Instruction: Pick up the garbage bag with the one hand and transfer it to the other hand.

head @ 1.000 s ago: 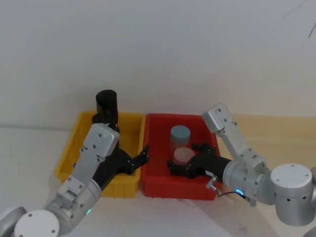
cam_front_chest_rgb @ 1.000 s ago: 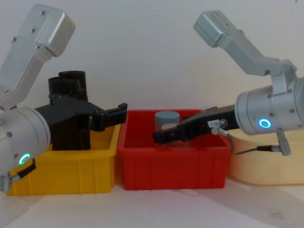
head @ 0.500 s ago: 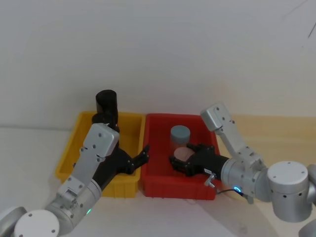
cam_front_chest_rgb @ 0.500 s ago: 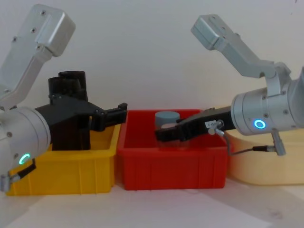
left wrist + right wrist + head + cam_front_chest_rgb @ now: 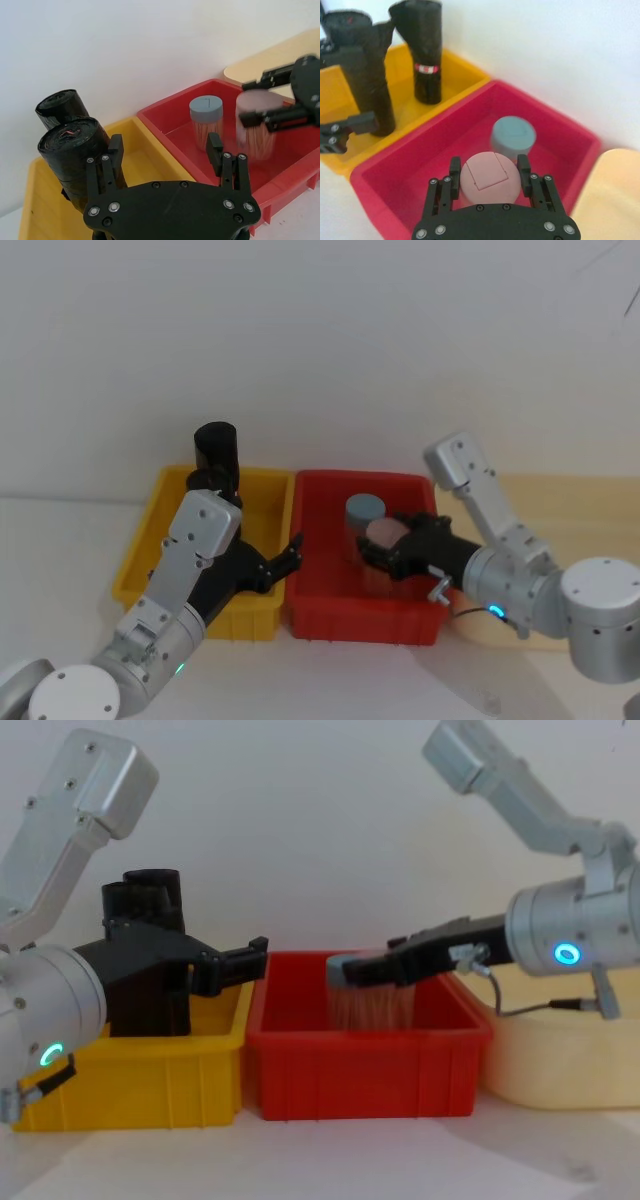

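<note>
The garbage bag [image 5: 70, 165], a plain black roll [image 5: 362, 75], stands upright in the yellow bin [image 5: 140, 550]. Behind it stands a like roll [image 5: 425, 45] with a red-and-white label. My left gripper [image 5: 165, 145], green ring on its wrist, hangs open over the yellow bin's right wall [image 5: 285, 555], just beside the garbage bag, with nothing between its fingers. My right gripper [image 5: 487, 167], blue ring, is shut on a pink-lidded jar [image 5: 380, 533] and holds it slightly raised inside the red bin [image 5: 372, 1005].
A blue-lidded jar [image 5: 365, 510] stands in the red bin [image 5: 320, 615], close behind the held jar. A cream tray [image 5: 560, 1070] lies right of the red bin. The bins touch side by side against a white wall.
My right gripper has closed on the pink-lidded jar and lifted it off the red bin's floor, the arm rising and drawing right. The left arm has not moved.
</note>
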{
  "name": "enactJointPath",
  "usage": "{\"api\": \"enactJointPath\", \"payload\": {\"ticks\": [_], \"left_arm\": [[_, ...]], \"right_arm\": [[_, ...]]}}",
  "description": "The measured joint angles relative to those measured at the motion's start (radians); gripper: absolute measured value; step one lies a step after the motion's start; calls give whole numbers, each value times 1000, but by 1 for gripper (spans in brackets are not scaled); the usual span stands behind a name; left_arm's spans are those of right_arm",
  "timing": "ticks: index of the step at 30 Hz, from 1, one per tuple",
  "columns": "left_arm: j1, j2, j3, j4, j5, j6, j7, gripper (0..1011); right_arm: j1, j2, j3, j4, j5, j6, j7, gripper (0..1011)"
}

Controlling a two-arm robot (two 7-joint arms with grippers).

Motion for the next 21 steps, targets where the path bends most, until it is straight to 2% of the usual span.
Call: {"api": "enactJointPath", "payload": {"ticks": [8,13,14,21], "left_arm": [[0,0,0,0,0,0,0,1001],[0,0,0,0,0,0,0,1001],[0,0,0,0,0,0,0,1001],[0,0,0,0,0,0,0,1001]], "right_arm": [[-8,28,45,-78,-7,-7,-28,665],[-9,52,93,-138,-13,-9,-58,665],[-9,52,93,-138,-13,-9,-58,665],[-8,80,159,-185,-23,-2,-100,665]]}}
